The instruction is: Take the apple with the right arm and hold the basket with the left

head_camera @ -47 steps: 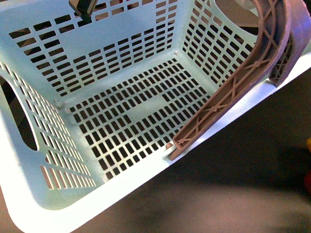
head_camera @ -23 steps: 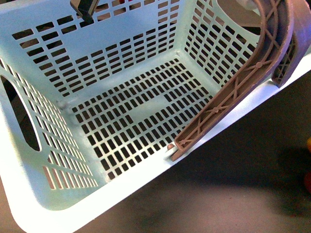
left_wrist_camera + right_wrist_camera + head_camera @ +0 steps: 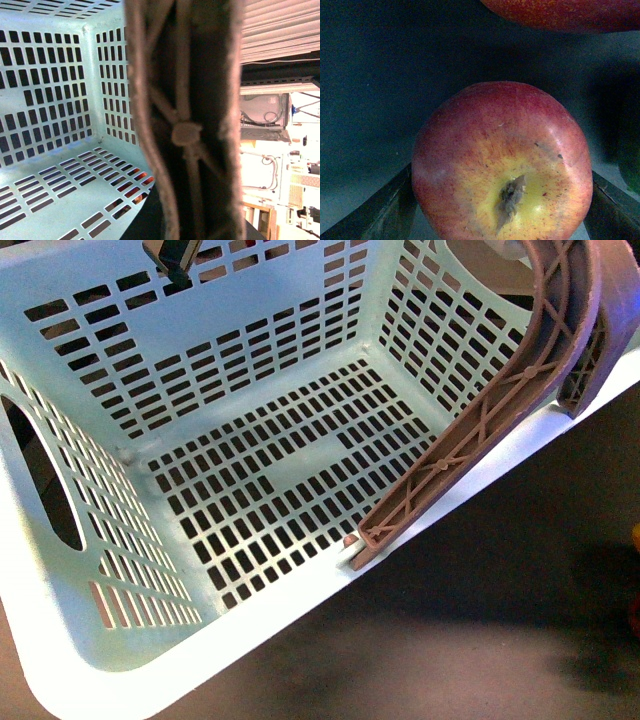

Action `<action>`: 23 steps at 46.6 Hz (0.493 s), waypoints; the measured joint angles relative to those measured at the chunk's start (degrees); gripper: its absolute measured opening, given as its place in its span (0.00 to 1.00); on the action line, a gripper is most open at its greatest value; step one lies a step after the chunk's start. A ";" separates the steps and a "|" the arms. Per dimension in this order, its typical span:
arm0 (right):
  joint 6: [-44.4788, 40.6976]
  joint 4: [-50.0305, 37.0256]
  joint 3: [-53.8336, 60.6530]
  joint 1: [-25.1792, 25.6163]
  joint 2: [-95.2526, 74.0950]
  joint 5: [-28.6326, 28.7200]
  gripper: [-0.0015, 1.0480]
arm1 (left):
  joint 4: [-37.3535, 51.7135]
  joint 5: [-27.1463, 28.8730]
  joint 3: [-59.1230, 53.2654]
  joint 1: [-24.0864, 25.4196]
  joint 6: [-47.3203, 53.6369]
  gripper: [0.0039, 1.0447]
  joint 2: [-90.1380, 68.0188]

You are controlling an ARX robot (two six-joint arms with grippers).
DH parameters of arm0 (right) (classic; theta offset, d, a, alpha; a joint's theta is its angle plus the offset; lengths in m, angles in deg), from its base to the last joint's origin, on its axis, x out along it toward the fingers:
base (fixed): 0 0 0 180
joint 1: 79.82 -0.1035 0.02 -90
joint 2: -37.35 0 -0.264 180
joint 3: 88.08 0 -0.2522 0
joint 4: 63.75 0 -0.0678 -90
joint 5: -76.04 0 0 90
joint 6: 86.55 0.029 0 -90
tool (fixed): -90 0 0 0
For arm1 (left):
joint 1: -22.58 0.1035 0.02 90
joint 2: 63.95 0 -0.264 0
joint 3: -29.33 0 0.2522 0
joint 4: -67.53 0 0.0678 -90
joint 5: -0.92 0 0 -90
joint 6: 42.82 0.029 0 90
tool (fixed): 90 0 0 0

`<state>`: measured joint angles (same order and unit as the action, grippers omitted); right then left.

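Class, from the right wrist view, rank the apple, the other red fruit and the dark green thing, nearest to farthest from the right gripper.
1. The apple, between the fingers of the right gripper.
2. The dark green thing, off to one side past a fingertip; it is blurred, so this place is less sure.
3. The other red fruit, straight beyond the apple.

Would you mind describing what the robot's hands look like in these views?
Little shows. The right hand appears in its wrist view as two dark, matte, straight-edged fingers. In the front view, a dark grey angular piece at the top edge is probably the left hand. No cables or markings are visible.
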<state>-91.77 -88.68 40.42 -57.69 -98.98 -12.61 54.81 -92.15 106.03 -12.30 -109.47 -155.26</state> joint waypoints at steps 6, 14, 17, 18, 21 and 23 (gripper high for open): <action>0.61 -1.92 5.97 1.14 7.96 1.27 0.76 | 0.00 -0.07 0.00 0.00 -0.02 0.05 0.00; 2.95 0.92 13.94 1.16 22.64 3.02 0.76 | 0.00 0.04 0.00 0.00 0.00 0.05 0.00; 4.39 3.80 16.48 0.37 29.00 3.32 0.76 | 0.00 0.04 0.00 0.00 0.00 0.05 -0.02; 4.81 4.85 17.18 0.15 31.15 3.61 0.76 | 0.00 0.02 0.00 0.00 0.00 0.05 -0.02; 6.27 9.07 18.91 -1.18 38.73 4.31 0.76 | 0.00 -0.02 0.00 0.00 0.00 0.05 -0.02; 7.48 12.76 19.47 -2.69 45.03 4.39 0.76 | 0.00 -0.04 0.00 0.00 -0.02 0.05 -0.02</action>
<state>-84.29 -75.92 59.90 -60.38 -53.95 -8.22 54.81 -92.20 106.03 -12.30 -109.50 -155.28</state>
